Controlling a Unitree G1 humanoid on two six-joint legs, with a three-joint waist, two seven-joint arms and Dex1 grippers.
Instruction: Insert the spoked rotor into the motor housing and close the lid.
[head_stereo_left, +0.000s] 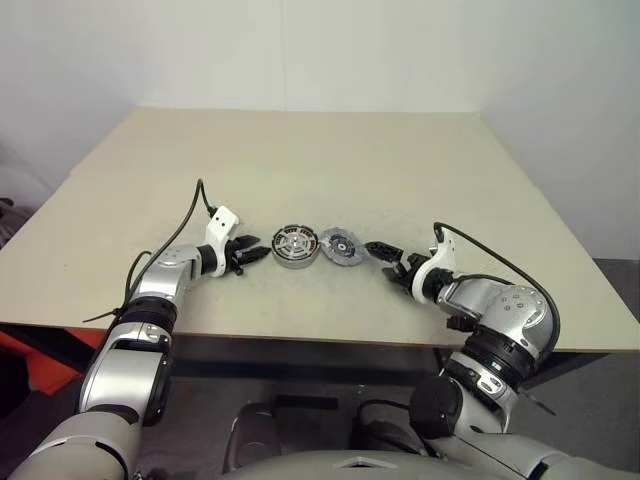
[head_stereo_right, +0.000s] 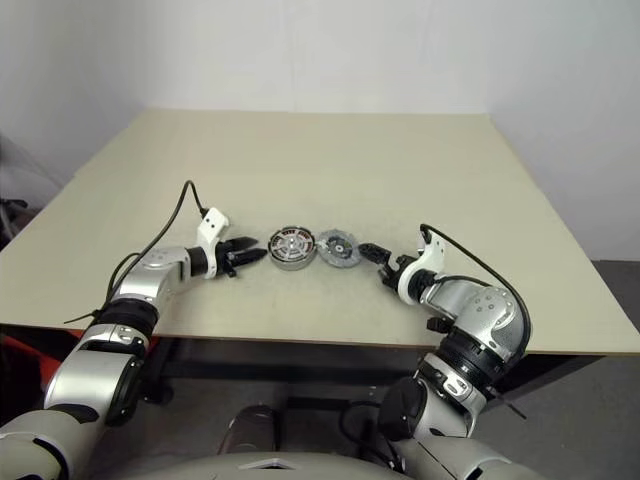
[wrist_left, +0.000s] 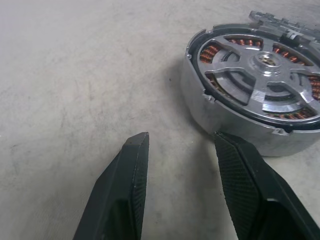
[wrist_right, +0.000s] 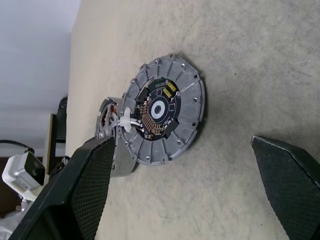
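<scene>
Bench (head_stereo_left: 300, 160) of pale beige carries the parts near its front edge, between the two arms. The motor housing (head_stereo_left: 294, 245) lies flat there, a shallow silver casing, and the spoked rotor (wrist_left: 262, 75) sits seated inside it, its silver spokes spreading from the centre hub with the copper-coloured windings (wrist_left: 212, 51) showing in the gaps between them. Just to the right of the housing, touching or nearly touching it, lies the lid (head_stereo_left: 341, 246), a round grey disc with a notched edge; its upper face shows a dark circuit board (wrist_right: 157, 111) around a small centre hole, and short white wires run from it toward the housing. The lid is flat on the bench and not on the housing. The left tool (head_stereo_left: 253, 256) rests low just beside the housing's left side, its two black fingers (wrist_left: 125, 185) partly spread with nothing between them; one fingertip stands close against the casing wall, though whether it touches I cannot tell. The right tool (head_stereo_left: 383, 251) sits just to the right of the lid, pointing at it, fingers spread wide apart and empty, clear of the disc.
</scene>
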